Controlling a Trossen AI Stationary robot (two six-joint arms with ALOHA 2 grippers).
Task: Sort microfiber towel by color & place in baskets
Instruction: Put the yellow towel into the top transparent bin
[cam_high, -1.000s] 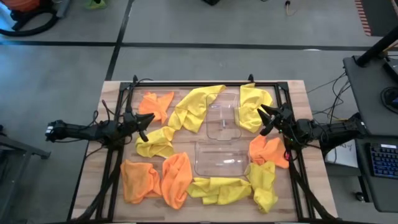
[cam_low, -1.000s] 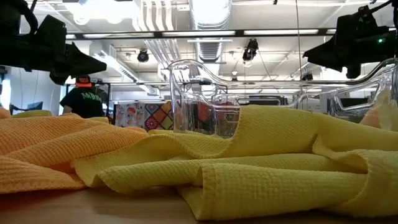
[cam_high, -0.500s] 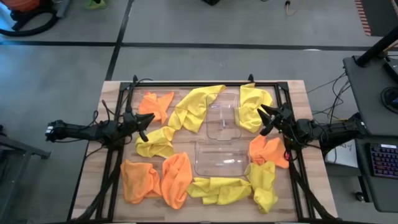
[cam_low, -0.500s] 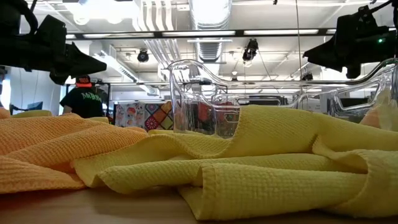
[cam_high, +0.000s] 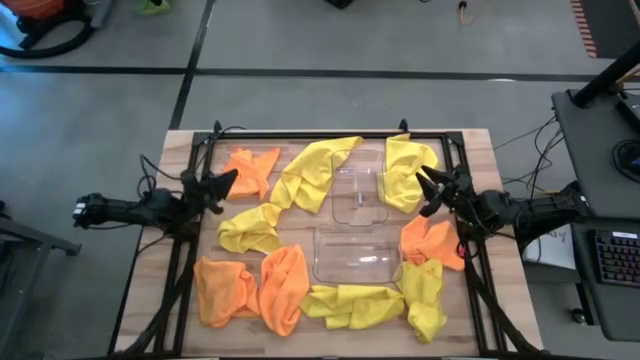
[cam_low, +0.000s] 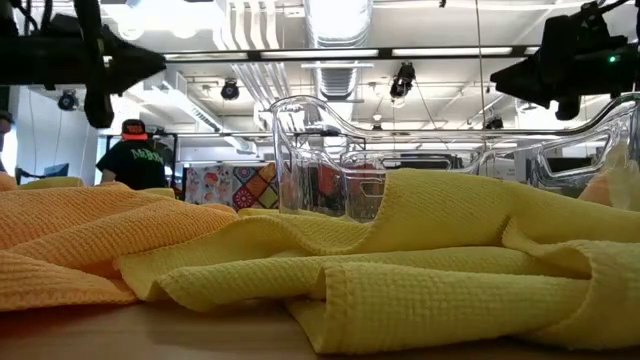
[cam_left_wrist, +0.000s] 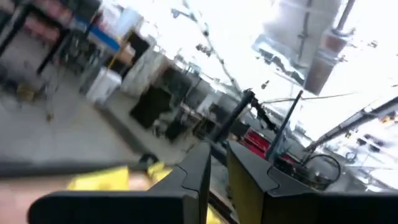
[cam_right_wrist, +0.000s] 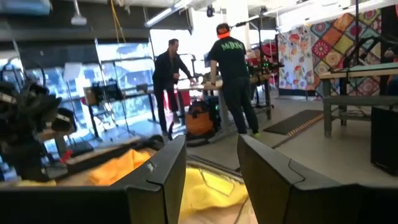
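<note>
At table centre, two clear baskets (cam_high: 358, 192) (cam_high: 356, 262) one behind the other, both empty. Around them, a ring of crumpled towels: yellow (cam_high: 315, 172) and yellow (cam_high: 408, 165) draped against the far basket, orange (cam_high: 250, 168) at the far left, yellow (cam_high: 248, 230) left of the near basket, orange (cam_high: 225, 290) and orange (cam_high: 283, 288) at the near left, yellow (cam_high: 350, 303) along the front edge, yellow (cam_high: 425, 290) and orange (cam_high: 432, 242) on the right.

Raised over bare wood (cam_high: 180, 330) just beside the far-left orange towel, the left gripper (cam_high: 225, 183), fingers (cam_left_wrist: 198, 171) parted by only a slit, nothing between them.

Raised above the right edge of the yellow towel right of the far basket, the right gripper (cam_high: 430, 193), fingers (cam_right_wrist: 163, 168) clearly apart, nothing held.

In the room beyond, two people (cam_right_wrist: 231, 78) (cam_right_wrist: 168, 78) standing at a workbench.
</note>
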